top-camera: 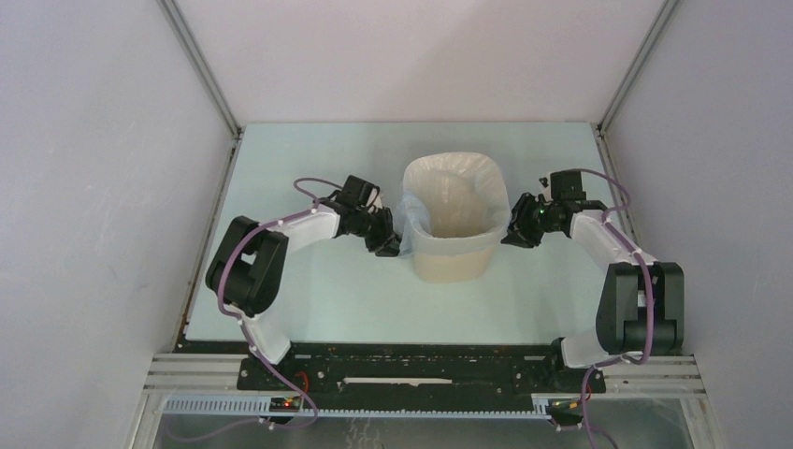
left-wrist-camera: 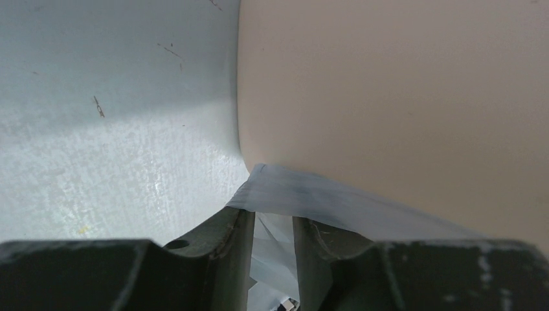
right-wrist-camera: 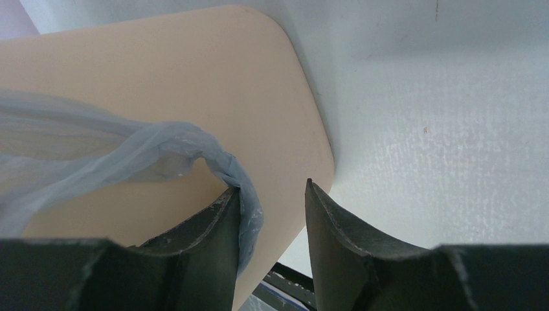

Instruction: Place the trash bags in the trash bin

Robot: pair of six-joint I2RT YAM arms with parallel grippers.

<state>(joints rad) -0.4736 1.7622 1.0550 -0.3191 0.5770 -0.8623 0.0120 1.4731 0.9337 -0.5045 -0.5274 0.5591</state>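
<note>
Pale-blue trash bag [top-camera: 408,221] lining cream trash bin [top-camera: 454,265], film draping over rim. Left jaws sitting narrow, film edge lying between them; clamping unclear. Right jaws standing spread, bunched strand hanging against one inner face.

pale green table [top-camera: 309,299] — white enclosure walls [top-camera: 93,140]

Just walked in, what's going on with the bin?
Two arms are fitting the pale-blue trash bag into the trash bin; it drapes over the rim. The left gripper has the bag's edge between its fingers at the bin's left wall, grip unclear. The right gripper is open at the right wall, a strand lying against one finger.
</note>
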